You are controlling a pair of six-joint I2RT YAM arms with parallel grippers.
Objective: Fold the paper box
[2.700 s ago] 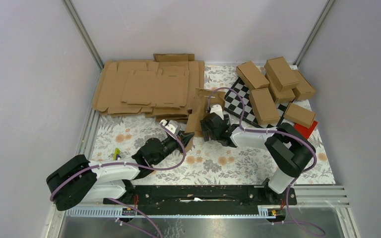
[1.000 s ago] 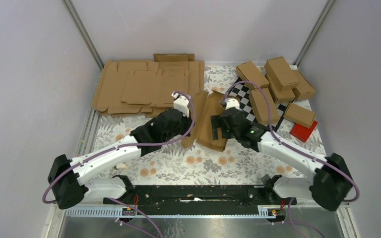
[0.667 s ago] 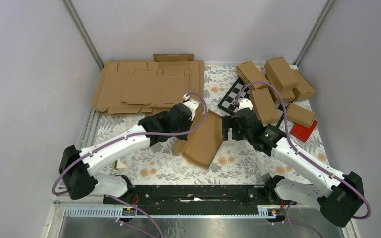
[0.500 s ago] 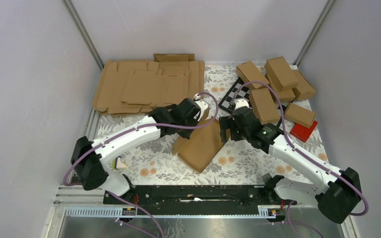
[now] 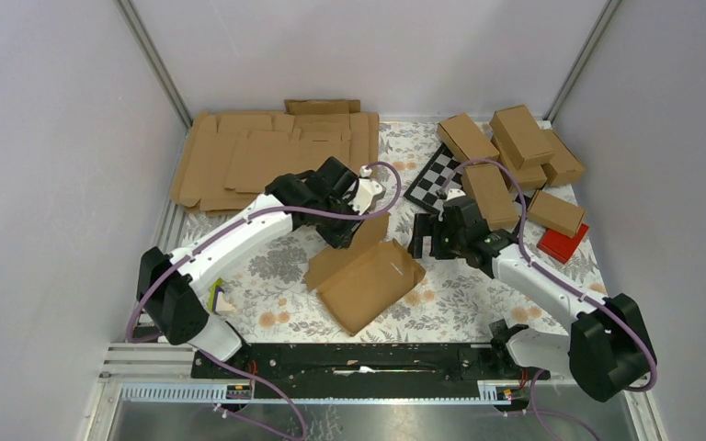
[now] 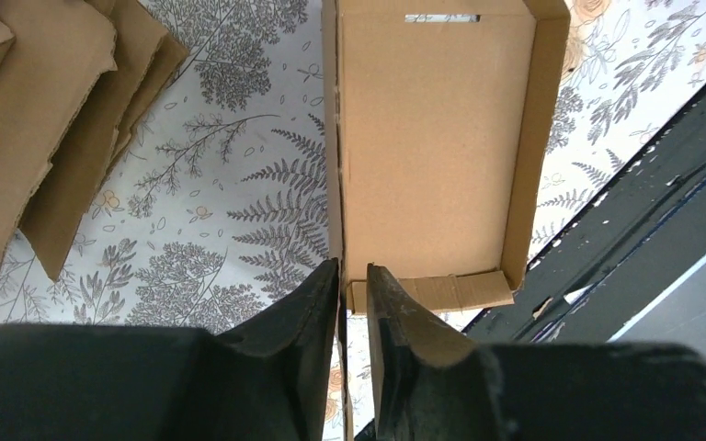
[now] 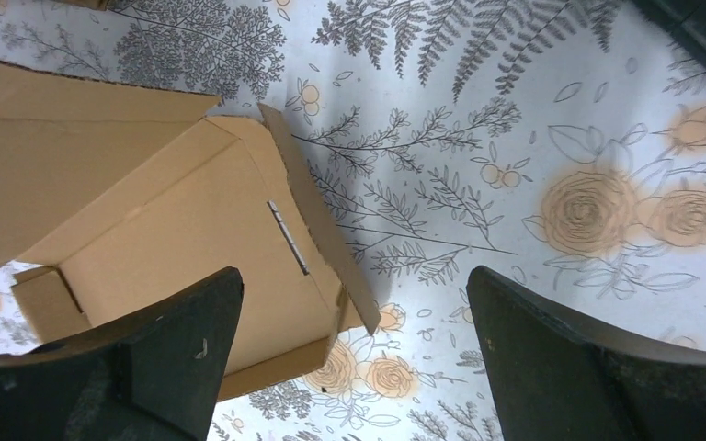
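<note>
Overhead, the tips of your left tool (image 5: 347,231) are lost, black on black, right where they meet the paper box (image 5: 368,280), so go by the wrist camera. There the fingers (image 6: 317,294) stand barely parted. The wide lid panel of the box runs edge-on into the slot with a sliver of gap beside it, and the box's near end shows just beyond them. Out past your right tool (image 5: 426,241), a red item (image 5: 565,241) is half buried under the folded cartons (image 5: 515,138), and a checkered board (image 5: 434,176) pokes out beside them. The pile of flat blanks (image 5: 267,161) lies just beyond the left tool. The box lies open side up on the floral worktop (image 5: 267,266), walls raised, stretching away from the left tool. Your right tool is spread wide, holding nothing, hovering just beside the box's slotted far end.
</note>
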